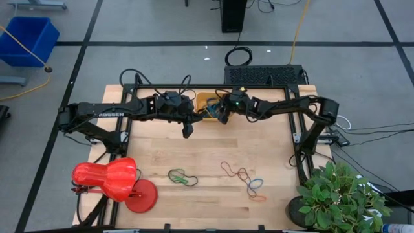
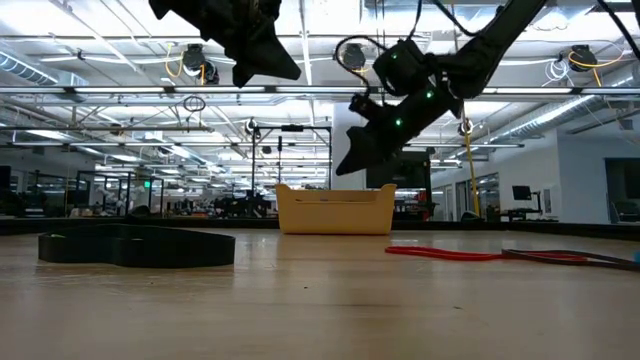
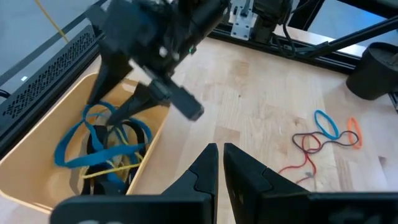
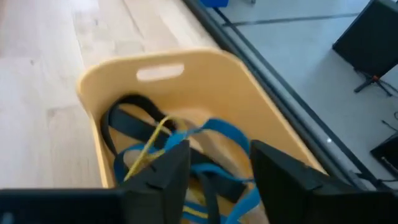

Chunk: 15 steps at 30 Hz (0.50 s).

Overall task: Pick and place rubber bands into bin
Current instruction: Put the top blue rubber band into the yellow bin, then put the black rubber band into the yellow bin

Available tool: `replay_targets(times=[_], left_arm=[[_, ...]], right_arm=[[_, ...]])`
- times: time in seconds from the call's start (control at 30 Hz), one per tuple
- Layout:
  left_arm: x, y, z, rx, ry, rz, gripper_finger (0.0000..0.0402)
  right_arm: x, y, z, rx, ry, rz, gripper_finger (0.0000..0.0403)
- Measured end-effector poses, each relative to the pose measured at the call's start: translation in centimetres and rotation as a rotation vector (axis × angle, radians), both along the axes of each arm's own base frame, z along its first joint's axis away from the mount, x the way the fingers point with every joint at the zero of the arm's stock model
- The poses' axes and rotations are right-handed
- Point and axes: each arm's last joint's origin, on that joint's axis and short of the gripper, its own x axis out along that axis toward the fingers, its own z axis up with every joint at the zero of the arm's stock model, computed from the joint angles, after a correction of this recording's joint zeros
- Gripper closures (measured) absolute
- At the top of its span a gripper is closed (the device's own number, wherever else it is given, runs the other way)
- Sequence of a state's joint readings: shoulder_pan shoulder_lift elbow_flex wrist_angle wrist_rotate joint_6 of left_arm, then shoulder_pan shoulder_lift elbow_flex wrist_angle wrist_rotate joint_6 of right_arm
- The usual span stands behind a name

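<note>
The orange-yellow bin [image 1: 206, 100] stands at the table's far edge and holds blue, black and yellow rubber bands [image 4: 205, 155]. My right gripper [image 4: 217, 168] is open, slanting down into the bin just above those bands. My left gripper [image 3: 219, 168] is shut and empty, and it hovers above the bare table just near of the bin's left side. More rubber bands lie flat near the front edge: a green and black pair [image 1: 183, 177], a red and black tangle [image 1: 236, 171], and blue and orange loops [image 1: 256, 188]. My right gripper's fingers stand apart over the bands in the bin. A raised loop of the blue band [image 4: 214, 127] lies right beside one fingertip [image 4: 177, 152]. I cannot tell whether they touch.
A red desk lamp [image 1: 113, 181] lies at the near left corner and a potted plant [image 1: 339, 197] stands at the near right. A black frame [image 1: 213, 86] edges the table's far side. A blue crate [image 1: 29, 39] sits on the floor, far left. Bare wood spreads mid-table.
</note>
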<state>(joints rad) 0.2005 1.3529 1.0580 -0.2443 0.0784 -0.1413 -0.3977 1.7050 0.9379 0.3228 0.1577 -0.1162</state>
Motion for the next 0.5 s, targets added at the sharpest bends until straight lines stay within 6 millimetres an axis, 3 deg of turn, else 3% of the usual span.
replay_targets(times=[0.23,0.5], left_arm=[[0.0,-0.1,0.0,0.003,-0.004,-0.026,0.0371],[-0.1,-1.1,-0.4,0.042,0.045,-0.183,0.0371]], right_arm=[[-1.4,1.1,4.3,-0.015,-0.097,0.005,0.0188],[-4.0,4.1,8.1,-0.008,-0.071,0.070,0.0184]])
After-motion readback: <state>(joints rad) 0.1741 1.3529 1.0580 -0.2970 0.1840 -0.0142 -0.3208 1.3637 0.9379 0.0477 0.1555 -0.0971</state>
